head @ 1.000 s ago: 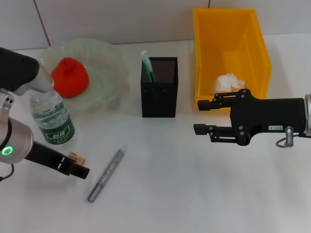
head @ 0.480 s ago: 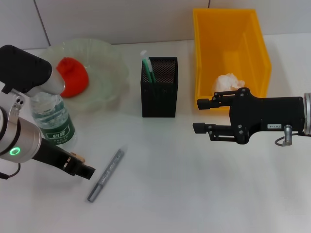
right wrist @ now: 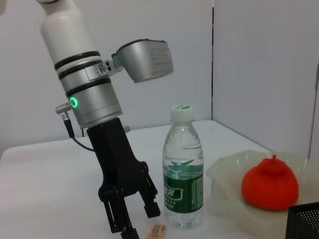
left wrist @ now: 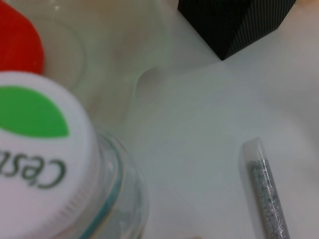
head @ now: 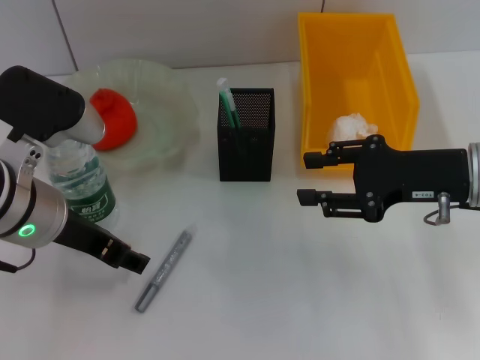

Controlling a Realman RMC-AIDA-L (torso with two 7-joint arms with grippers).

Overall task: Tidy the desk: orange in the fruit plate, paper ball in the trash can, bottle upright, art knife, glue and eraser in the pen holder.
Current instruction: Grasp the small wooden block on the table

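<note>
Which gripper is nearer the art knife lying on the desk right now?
Left. The left gripper sits low beside the art knife, on the bottle's side. The right gripper hovers far across the desk, in front of the yellow bin.

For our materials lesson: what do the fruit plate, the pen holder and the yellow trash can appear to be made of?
Fruit plate: translucent pale green glass or plastic, glossy with a wavy rim.
Pen holder: black metal mesh, judging by the fine perforations; matte.
Trash can: probably moulded plastic, with smooth, uniformly yellow walls.
</note>
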